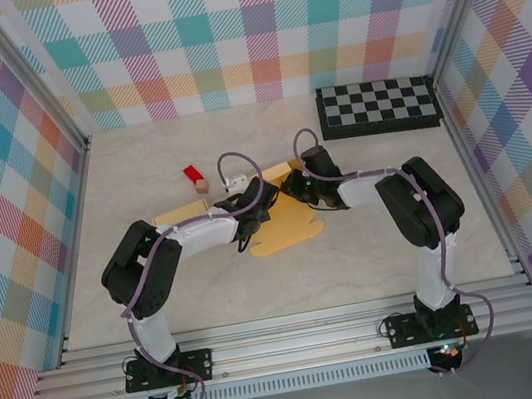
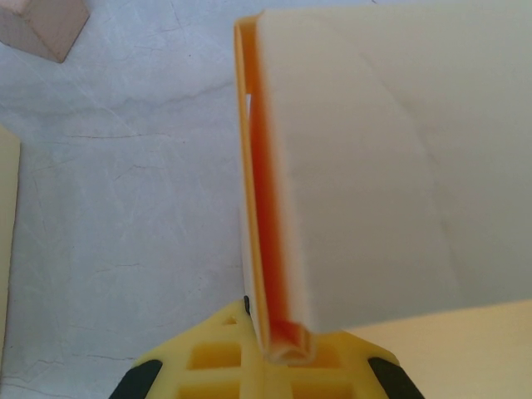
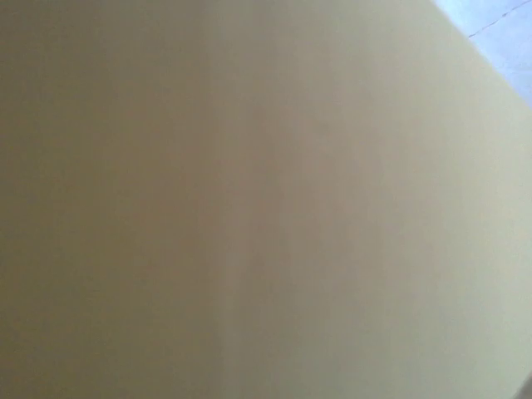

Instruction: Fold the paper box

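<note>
Paper box [image 2: 374,166] flap stands edge-on, pinched between the left jaws.

No legible text, label, brand or number on anything here

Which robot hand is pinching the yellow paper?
The left gripper: jaws shut on a folded flap of the paper box. For the right gripper, unclear.

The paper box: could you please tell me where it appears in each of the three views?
Top external: paper box near the picture's centre.
Left wrist: paper box rising edge-on from bottom centre to top right.
Right wrist: paper box close and blurred, from the left edge nearly to the top right corner.
Shared landmark: the pale marbled table.
</note>
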Robot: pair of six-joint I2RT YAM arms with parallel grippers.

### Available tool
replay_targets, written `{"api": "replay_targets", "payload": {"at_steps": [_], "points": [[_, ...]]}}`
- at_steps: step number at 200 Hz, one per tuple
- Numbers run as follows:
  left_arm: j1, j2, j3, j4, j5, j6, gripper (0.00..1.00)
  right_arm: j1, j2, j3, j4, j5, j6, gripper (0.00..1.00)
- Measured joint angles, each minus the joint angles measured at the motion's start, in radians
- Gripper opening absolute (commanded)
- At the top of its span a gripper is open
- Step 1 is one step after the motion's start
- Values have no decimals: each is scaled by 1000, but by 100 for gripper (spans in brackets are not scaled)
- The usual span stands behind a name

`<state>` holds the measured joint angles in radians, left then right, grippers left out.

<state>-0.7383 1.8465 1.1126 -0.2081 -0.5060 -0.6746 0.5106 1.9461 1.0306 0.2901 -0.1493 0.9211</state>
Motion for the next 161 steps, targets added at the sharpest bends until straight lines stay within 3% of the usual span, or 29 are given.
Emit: {"api": "replay_targets", "payload": {"at_steps": [109,161], "points": [[0,0,0,3,27,-18,0,22,39,153,-266,150,6,14],[1,0,4,-5,30,-17,0,19,-31,82,-294,106,-74,23]]}}
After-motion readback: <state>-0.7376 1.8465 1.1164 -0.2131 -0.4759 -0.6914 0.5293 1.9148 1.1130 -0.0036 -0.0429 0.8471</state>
